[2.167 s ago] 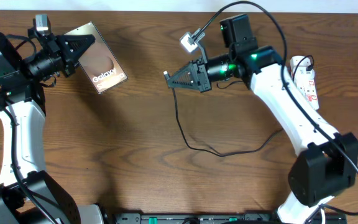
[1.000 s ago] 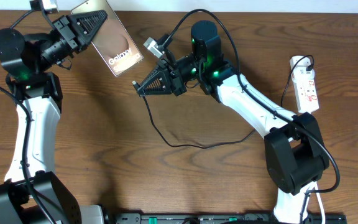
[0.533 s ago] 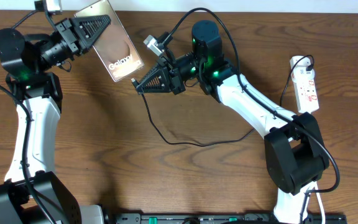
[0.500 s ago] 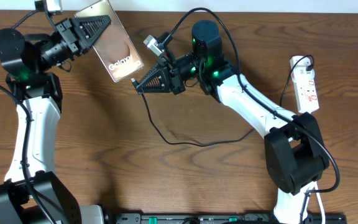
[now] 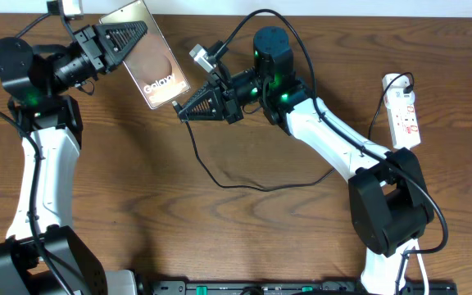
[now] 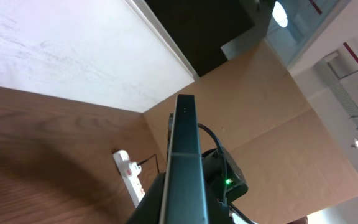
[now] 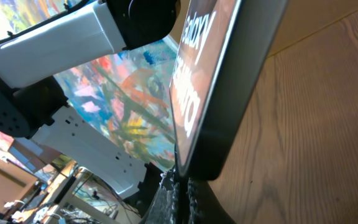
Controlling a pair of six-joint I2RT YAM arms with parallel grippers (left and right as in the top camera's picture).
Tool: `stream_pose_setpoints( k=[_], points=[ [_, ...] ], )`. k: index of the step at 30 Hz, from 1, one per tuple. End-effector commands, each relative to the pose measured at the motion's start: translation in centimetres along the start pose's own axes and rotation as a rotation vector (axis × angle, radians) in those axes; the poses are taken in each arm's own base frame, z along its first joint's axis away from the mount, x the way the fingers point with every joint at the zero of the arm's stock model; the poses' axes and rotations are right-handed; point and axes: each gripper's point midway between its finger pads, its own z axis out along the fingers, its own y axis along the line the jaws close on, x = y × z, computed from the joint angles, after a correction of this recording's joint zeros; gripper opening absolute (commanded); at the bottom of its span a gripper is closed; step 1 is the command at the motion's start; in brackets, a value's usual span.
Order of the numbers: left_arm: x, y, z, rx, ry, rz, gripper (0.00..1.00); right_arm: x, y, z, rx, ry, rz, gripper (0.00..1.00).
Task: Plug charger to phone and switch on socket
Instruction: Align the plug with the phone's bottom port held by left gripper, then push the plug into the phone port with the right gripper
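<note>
Toward the back left of the table (image 5: 220, 246), the left gripper (image 5: 128, 33) is seen clamped on the phone (image 5: 156, 64). The phone is held clear of the wood and tilted, with its glossy lettered face turned up to the overhead camera and its lower short edge pointed toward the right arm. Just right of that edge, the right gripper (image 5: 183, 113) is closed tight on the plug end of the charger (image 5: 244, 188). In the overhead view the tip is shown just short of the bottom edge of the phone. From the fingers, the thin black cable is draped down onto the table and looped rightward beneath the right arm. At the far right, the socket (image 5: 403, 111) is laid flat near the table's edge, well apart from both grippers.
</note>
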Motion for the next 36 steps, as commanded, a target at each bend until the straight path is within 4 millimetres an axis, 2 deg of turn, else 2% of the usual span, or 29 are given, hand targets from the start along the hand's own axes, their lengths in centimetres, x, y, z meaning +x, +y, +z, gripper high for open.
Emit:
stream_pose_setpoints(
  k=[1,25,36],
  points=[
    [0.1,-0.5,0.2,0.013,0.018,0.030,0.07,-0.7,0.4,0.1,0.008,-0.010,-0.016,0.01],
    [0.7,-0.6,0.2,0.024,0.048,0.050,0.08,-1.6,-0.4,0.1,0.061,-0.053,0.016,0.01],
    [1.2,-0.7,0.6,0.032,0.063,0.047,0.07,-3.0,-0.1,0.0,0.075,-0.098,0.020,0.01]
  ],
)
